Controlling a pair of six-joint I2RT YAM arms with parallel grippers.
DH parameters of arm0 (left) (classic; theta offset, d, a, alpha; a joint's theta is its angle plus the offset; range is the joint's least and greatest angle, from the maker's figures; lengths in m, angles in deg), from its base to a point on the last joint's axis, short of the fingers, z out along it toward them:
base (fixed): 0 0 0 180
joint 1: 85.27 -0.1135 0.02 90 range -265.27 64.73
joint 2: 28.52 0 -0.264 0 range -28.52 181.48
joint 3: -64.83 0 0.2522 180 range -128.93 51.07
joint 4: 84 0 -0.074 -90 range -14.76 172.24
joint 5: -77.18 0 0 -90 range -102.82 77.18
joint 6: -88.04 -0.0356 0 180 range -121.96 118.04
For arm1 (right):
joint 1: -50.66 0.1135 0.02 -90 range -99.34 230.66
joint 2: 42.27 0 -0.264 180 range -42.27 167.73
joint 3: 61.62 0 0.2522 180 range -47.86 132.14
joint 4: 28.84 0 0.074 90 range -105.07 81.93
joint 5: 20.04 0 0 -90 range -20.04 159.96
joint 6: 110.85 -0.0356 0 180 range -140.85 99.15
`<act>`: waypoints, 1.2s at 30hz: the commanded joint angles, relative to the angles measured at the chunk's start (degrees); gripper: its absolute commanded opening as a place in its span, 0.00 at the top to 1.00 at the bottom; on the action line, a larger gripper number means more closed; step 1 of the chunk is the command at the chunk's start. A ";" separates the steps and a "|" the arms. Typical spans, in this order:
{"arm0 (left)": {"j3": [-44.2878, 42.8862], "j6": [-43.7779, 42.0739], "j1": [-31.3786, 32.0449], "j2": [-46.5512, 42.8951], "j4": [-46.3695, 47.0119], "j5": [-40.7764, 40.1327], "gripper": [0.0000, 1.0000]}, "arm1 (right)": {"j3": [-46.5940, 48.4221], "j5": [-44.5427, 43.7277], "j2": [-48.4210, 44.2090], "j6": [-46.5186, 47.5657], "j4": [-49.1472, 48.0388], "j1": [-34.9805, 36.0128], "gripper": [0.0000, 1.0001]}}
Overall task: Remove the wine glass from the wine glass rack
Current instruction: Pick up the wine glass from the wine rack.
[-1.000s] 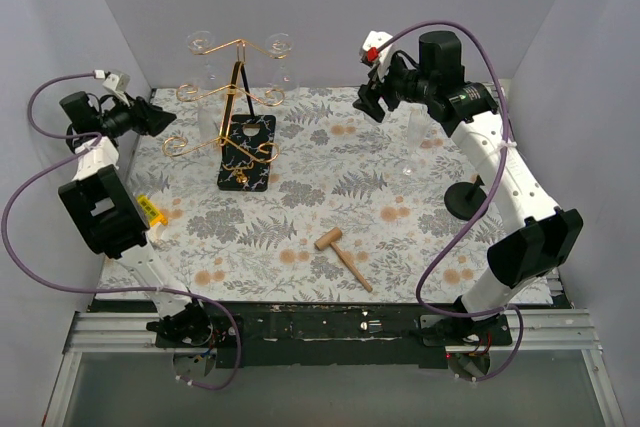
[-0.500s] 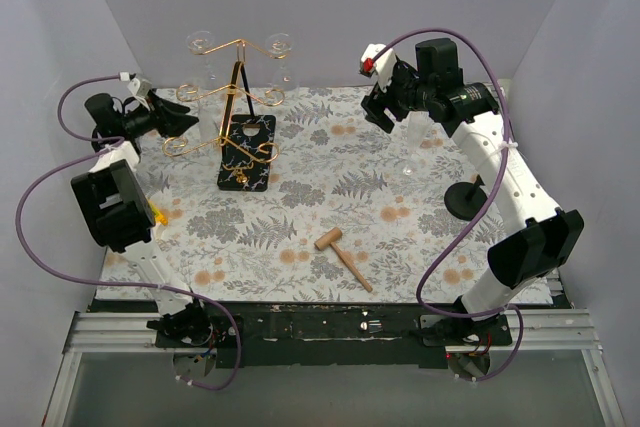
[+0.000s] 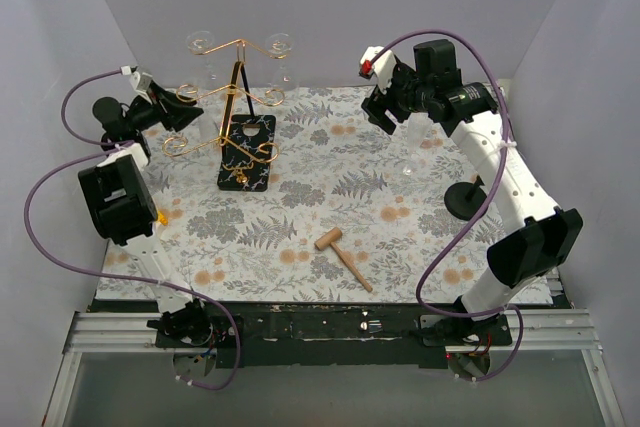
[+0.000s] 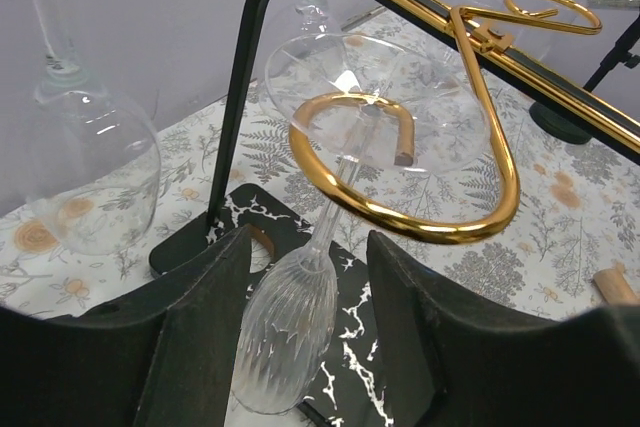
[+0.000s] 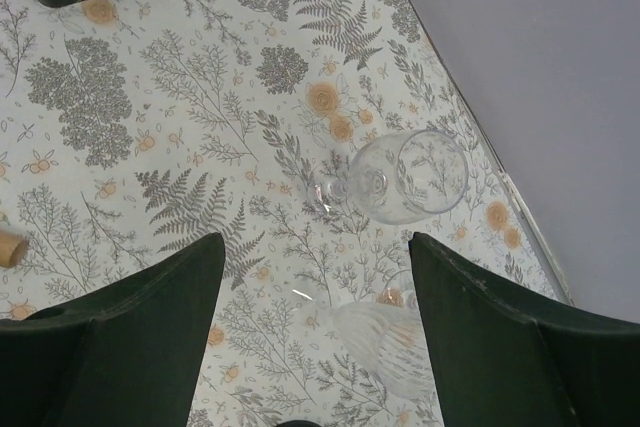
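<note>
The wine glass rack (image 3: pixel 236 97) is a gold wire stand on a black marbled base (image 3: pixel 246 152) at the back left. In the left wrist view a ribbed wine glass (image 4: pixel 285 332) hangs upside down by its foot from a gold loop (image 4: pixel 400 222) of the rack. My left gripper (image 3: pixel 178 112) is open, and its fingers (image 4: pixel 200 327) stand on either side of the glass bowl without touching it. A round-bowled glass (image 4: pixel 95 182) hangs to the left. My right gripper (image 3: pixel 385 107) is open and empty, high above the table.
Two clear glasses, a round one (image 5: pixel 410 175) and a ribbed one (image 5: pixel 390 342), stand on the floral mat below my right gripper. A wooden mallet (image 3: pixel 343 257) lies near the front middle. A black round stand (image 3: pixel 465 197) sits at the right and a yellow object (image 3: pixel 152 209) by the left arm.
My left gripper has moved right, up to the rack, and now brackets the hanging ribbed glass. The right arm has barely shifted.
</note>
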 commanded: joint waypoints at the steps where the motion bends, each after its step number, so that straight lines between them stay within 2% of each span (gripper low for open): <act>1: -1.92 0.62 1.51 -0.01 2.17 0.06 0.52 | 2.12 -0.50 0.48 0.38 -0.86 0.09 0.17; 9: -3.41 0.10 2.22 1.31 1.29 -0.91 0.61 | 1.85 -1.02 0.66 0.38 -0.86 0.18 0.17; 16: -3.24 -6.32 2.22 -0.27 -6.09 -0.47 0.64 | 1.85 -1.02 1.10 0.03 -1.73 0.36 0.17; 19: -3.06 -7.55 2.05 -0.71 -7.50 -0.39 0.69 | 1.94 -0.85 1.18 -0.06 -1.82 0.44 0.17; 28: -2.89 -4.92 2.13 -2.03 -5.04 -0.03 0.86 | 1.24 -0.76 0.75 -0.15 -2.26 0.53 0.17; 36: -1.74 -2.28 2.05 -4.75 -2.67 -0.12 0.96 | -0.34 -0.85 -0.05 -0.24 -3.40 0.53 0.17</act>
